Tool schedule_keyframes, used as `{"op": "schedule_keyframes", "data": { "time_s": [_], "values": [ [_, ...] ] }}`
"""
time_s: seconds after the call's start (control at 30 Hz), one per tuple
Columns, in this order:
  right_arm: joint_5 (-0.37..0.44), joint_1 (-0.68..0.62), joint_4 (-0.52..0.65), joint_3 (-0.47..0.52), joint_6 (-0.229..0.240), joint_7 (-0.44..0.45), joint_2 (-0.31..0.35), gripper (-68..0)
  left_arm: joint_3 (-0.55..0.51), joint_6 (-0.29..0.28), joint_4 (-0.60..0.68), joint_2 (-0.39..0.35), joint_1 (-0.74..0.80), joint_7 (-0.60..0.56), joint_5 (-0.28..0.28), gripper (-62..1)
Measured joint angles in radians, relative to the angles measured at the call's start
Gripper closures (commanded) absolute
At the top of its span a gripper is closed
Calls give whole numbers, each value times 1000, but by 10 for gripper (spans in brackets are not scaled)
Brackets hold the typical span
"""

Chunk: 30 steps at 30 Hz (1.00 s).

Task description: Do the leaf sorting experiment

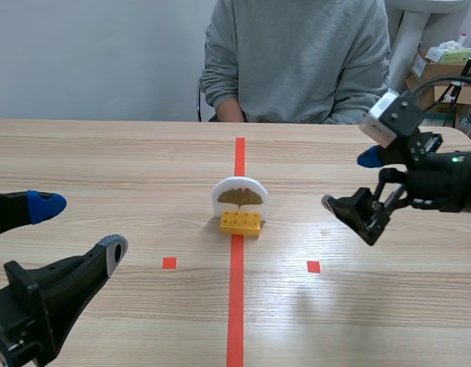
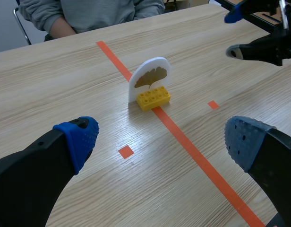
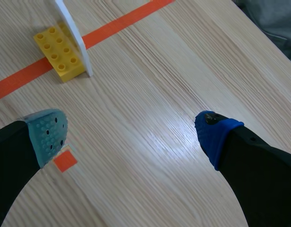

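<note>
A white rounded card with a golden ginkgo leaf picture (image 1: 240, 196) stands upright in a yellow toy brick (image 1: 240, 222) on the orange centre line, mid-table. The left wrist view shows the card (image 2: 150, 80) and brick (image 2: 153, 98) ahead of my left gripper (image 2: 159, 142), which is open and empty. In the scene view the left gripper (image 1: 79, 225) hovers at the near left. My right gripper (image 1: 349, 181) hovers open to the right of the card. In the right wrist view the brick (image 3: 59, 53) and the card's edge (image 3: 74, 35) lie ahead of and beside the right gripper (image 3: 129, 135).
A person in a grey sweatshirt (image 1: 293, 57) sits across the table with hands out of sight. Small orange squares (image 1: 169, 262) (image 1: 313, 266) mark each side of the line. Cardboard boxes (image 1: 442, 73) stand behind the table at the far right.
</note>
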Motion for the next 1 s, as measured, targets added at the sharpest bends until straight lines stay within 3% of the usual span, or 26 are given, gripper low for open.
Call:
{"op": "schedule_keyframes", "data": {
  "time_s": [0.3,0.6,0.87,1.0],
  "values": [
    [-69,257,-287,-200,10,64,-169,-552,0,0,0,0,0,43,3,-572],
    [-179,333,-510,-292,8,132,-356,-552,0,0,0,0,0,43,3,-572],
    [-234,354,-614,-296,2,175,-421,-551,0,0,0,0,0,43,3,-572],
    [-233,359,-613,-296,-19,195,-423,-479,0,0,0,0,0,43,3,-572]
  ]
}}
